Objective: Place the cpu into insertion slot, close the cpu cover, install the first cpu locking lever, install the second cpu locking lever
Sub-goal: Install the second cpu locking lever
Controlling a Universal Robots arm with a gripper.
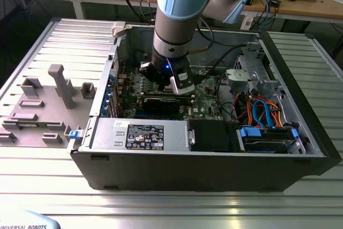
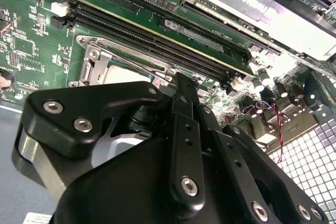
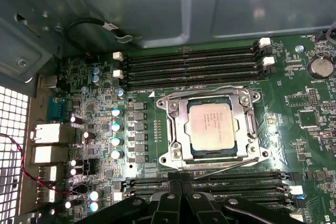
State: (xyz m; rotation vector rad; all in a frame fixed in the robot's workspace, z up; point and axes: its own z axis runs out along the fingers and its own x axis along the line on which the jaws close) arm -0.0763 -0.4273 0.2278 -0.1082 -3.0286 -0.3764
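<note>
CPU [image 3: 211, 128] is what we find seated in the insertion slot [image 3: 181, 109], its dull silver top facing up inside the square socket on the green motherboard [image 3: 304, 129]. Around it lies the cpu cover [image 3: 177, 132], a silver frame plate with a cut-out centre, down flat over the chip's edges. A thin wire locking lever [image 3: 220, 167] runs along the socket's edge nearest our gripper [image 3: 181, 200], and another bent wire follows the far edge; we cannot tell whether either is latched.

Our gripper hangs just above the socket, its black linkage close to the near lever in the first wrist view. In the second wrist view the gripper [image 2: 181, 98] sits right over the socket's metal frame. Its fingers are together, and we see nothing held.

Long black memory slots [image 3: 194, 64] flank the socket on both sides. In the exterior view the arm [image 1: 179, 9] reaches down into the open computer case [image 1: 214, 170], which rests on a grey slatted table [image 1: 161, 207].
</note>
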